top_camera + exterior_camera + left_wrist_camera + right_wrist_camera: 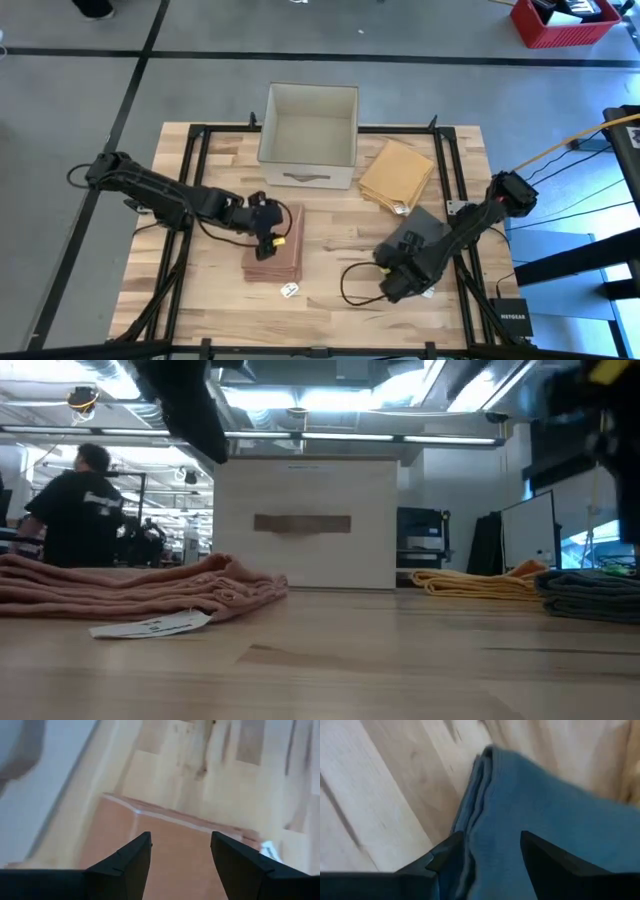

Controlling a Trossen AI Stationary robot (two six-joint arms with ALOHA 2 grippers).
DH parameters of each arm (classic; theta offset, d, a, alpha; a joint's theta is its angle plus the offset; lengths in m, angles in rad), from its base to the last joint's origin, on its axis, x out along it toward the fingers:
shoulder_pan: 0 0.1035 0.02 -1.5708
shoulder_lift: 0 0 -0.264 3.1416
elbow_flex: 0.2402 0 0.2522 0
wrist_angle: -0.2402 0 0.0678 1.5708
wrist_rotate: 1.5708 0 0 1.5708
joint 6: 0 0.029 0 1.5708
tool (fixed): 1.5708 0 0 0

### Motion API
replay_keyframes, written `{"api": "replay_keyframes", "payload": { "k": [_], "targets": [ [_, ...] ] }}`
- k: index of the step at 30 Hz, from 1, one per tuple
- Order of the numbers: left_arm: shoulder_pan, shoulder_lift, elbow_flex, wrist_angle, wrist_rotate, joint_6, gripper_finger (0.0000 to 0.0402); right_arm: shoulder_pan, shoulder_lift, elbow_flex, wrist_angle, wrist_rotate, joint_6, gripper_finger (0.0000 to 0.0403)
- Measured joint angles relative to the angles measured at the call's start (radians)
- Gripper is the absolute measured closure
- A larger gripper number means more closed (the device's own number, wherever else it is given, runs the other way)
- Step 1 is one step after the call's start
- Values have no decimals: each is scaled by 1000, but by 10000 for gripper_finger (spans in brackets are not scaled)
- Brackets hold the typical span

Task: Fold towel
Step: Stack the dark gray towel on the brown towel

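A folded pink-brown towel (285, 255) lies flat on the wooden table, left of centre; it also appears in the low view (130, 590) and the left wrist view (170, 827). My left gripper (268, 228) hovers over its middle, fingers open (180, 840). A folded grey-blue towel (420, 230) lies flat at the table's right. My right gripper (392, 283) is open above that towel's near-left edge (555, 805), its fingers (490, 837) standing apart over the layered folds.
An open beige box (310, 90) stands at the far middle of the table. A folded yellow towel (397, 172) lies to its right. A white tag (290, 290) sits on the table near the pink towel. A black frame borders the table. A person (75, 510) stands in the room behind.
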Motion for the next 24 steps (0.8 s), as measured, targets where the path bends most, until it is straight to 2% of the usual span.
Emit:
{"api": "replay_keyframes", "payload": {
  "k": [4,10,14,17,24],
  "targets": [
    [-51,2,0,9,0,-59,205,31,0,-97,150,-12,70,203],
    [-84,9,0,54,-10,-67,206,38,0,-206,419,-4,16,203],
    [-85,27,0,106,-11,-36,206,38,21,-270,694,5,-208,203],
    [-85,52,0,133,-11,-12,206,38,58,-277,798,9,-388,203],
    [-73,136,-1,194,-5,0,206,38,105,-275,1029,-33,-930,203]
  ]
}}
